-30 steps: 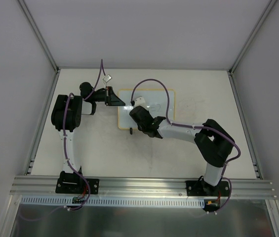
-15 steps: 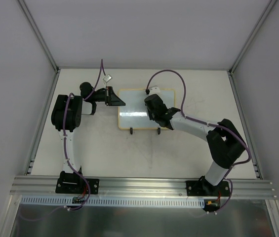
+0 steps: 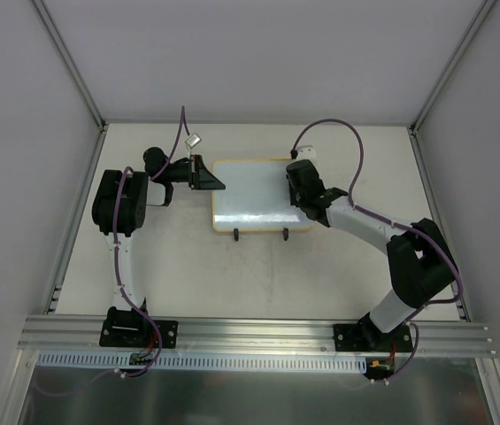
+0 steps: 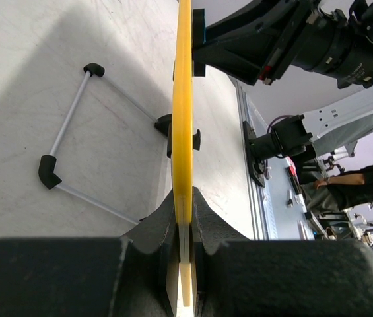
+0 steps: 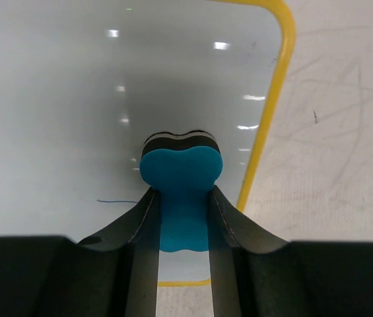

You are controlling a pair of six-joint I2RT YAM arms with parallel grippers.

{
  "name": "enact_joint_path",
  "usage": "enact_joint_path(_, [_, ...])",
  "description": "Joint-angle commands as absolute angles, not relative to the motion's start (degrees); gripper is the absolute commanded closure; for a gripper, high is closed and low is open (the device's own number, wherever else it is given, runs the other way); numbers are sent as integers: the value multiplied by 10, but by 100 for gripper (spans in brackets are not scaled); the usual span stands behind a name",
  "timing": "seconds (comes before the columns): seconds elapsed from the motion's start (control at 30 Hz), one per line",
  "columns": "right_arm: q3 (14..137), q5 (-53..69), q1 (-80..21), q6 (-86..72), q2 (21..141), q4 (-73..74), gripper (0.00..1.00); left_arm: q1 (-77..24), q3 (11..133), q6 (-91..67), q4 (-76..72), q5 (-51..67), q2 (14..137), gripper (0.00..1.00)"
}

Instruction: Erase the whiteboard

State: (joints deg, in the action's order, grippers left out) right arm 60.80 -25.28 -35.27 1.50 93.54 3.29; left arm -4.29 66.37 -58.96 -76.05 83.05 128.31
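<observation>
Right wrist — glossy whiteboard (image 5: 61,99), yellow-framed, faint blue mark (image 5: 115,201)

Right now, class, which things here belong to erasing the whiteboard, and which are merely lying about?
Job in hand: whiteboard; eraser, held in right claw; left claw, clamping the whiteboard's edge.
Merely there: purple cable; metal rail.

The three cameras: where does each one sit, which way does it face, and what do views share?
Top external: above and behind, looking down at the table; left arm and right arm show.
Left wrist: on the left arm, sighting along the whiteboard's yellow edge; left gripper clamps it.
Right wrist: on the right arm, facing the board's white face; right gripper holds a blue eraser.
Shared: all three show the whiteboard.
</observation>
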Motion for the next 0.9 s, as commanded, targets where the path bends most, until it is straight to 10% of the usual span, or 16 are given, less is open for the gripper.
enact_joint_path(0.0, [582, -302, -317, 16, 941, 61, 100, -48, 659, -582, -895, 890, 1257, 100])
enact_joint_path(0.87, [606, -329, -461, 6, 1031, -40, 100, -49, 660, -584, -896, 891, 1258, 100])
